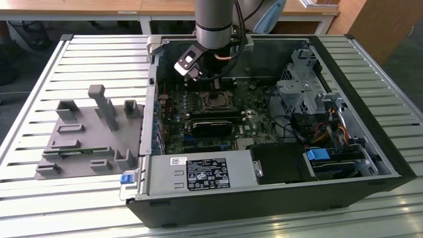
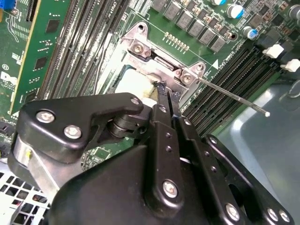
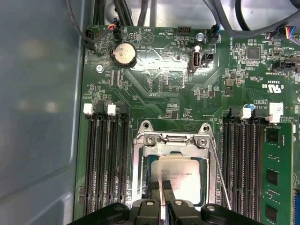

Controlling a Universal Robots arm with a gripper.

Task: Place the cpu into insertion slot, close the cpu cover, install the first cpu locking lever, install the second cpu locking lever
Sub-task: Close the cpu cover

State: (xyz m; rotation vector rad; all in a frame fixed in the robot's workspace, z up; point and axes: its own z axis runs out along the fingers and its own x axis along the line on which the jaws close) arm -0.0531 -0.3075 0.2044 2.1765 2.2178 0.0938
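Observation:
My gripper (image 1: 213, 87) reaches down into the open computer case over the insertion slot (image 1: 216, 101). The cpu (image 3: 183, 173) lies in the slot, silvery face up. The cpu cover (image 3: 140, 173) looks to lie down as a metal frame around it, hinged at the two-screw bracket (image 2: 154, 65). In both wrist views the gripper (image 3: 164, 183) (image 2: 166, 90) is nearly shut, its black fingertips close together right over the chip's face near the hinge side, a narrow gap between them. A thin locking lever (image 2: 234, 96) (image 3: 219, 173) sticks out loose beside the socket, over the memory slots.
Empty black memory slots (image 3: 105, 159) flank the socket, and a green memory stick (image 3: 276, 178) stands on one side. The grey case wall (image 3: 37, 117) is close by. A drive cage (image 1: 300, 94) and power supply (image 1: 198, 173) fill the case. A grey fixture (image 1: 86, 134) sits on the slatted table.

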